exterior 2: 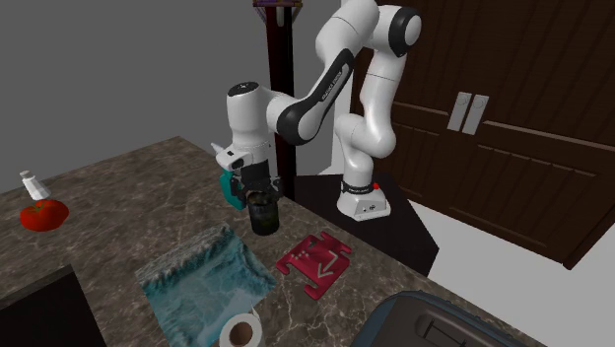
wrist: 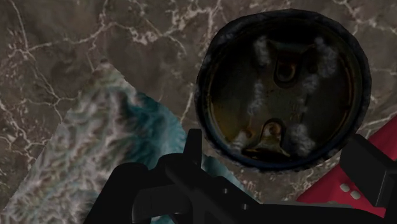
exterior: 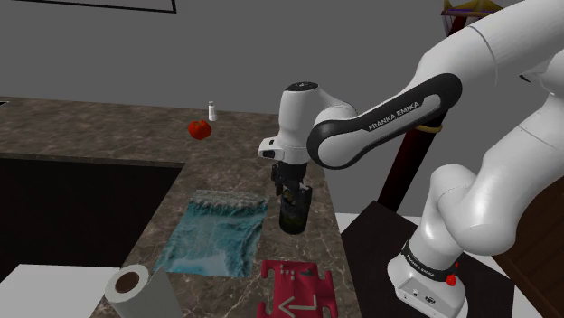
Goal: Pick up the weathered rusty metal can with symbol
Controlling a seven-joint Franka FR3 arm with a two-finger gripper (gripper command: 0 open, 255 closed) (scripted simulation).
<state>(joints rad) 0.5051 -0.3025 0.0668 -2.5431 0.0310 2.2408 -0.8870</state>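
Near the surface's edge by my stand, the shoulder view shows the dark, rusty can upright just beside the teal cloth's corner, with my end effector right over it. The second exterior view puts a red flat piece near it. Along the wrist view my fingers are spread beside its rim, clasping nothing (the lid sits ahead of their line). Closing off-centre, I judge, could clip the rim and tip the can over that edge.
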